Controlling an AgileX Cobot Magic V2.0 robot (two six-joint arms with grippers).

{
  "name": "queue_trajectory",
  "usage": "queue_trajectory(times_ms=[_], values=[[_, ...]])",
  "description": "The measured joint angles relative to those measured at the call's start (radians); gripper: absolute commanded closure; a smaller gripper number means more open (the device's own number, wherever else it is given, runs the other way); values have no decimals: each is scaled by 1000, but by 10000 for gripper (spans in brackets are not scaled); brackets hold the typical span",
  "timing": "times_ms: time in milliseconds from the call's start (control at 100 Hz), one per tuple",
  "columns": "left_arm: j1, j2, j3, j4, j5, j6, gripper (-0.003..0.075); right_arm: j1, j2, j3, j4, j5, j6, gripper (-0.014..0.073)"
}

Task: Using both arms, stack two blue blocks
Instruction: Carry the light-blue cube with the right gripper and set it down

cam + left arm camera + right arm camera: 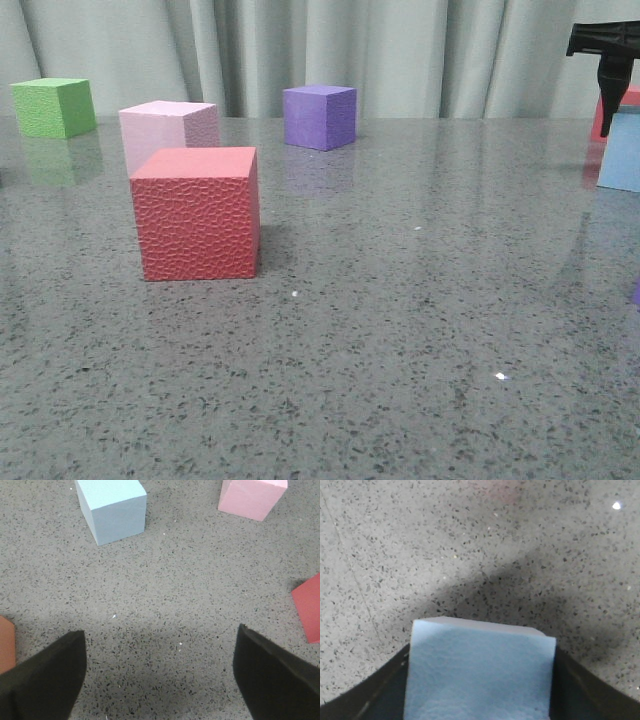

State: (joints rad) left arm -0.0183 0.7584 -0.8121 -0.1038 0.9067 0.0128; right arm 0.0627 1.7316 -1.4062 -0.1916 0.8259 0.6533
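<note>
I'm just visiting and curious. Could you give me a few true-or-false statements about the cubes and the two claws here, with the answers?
1. The right gripper has a blue block between its fingers. True.
2. The left gripper is clamped on a block. False: it is open, with only bare table between its fingers.
3. The other blue block stands on the table. True.
4. The red cube sits on top of the pink cube. False: it stands on the table in front of it.

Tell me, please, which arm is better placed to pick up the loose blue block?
Left: its open fingers face the free blue block across bare table. The right gripper already has a blue block between its fingers.
</note>
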Motion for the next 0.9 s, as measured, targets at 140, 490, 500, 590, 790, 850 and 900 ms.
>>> queue_trajectory(times_ms=[140, 490, 500, 590, 790, 850, 900], values=[[0, 0, 0, 0, 0, 0, 155, 0, -4, -6, 1, 21, -2, 293], [0, 0, 0, 0, 0, 0, 155, 95, -90, -123, 3, 74, -58, 293], [0, 0, 0, 0, 0, 0, 155, 98, -90, -129, 3, 77, -61, 293], [0, 0, 0, 0, 0, 0, 155, 146, -90, -162, 13, 81, -81, 293], [0, 0, 0, 0, 0, 0, 155, 249, -85, -207, 32, 86, -88, 293], [0, 0, 0, 0, 0, 0, 155, 279, -72, -225, 36, 87, -88, 293], [0, 0, 0, 0, 0, 0, 155, 301, -56, -239, 41, 87, -90, 293]])
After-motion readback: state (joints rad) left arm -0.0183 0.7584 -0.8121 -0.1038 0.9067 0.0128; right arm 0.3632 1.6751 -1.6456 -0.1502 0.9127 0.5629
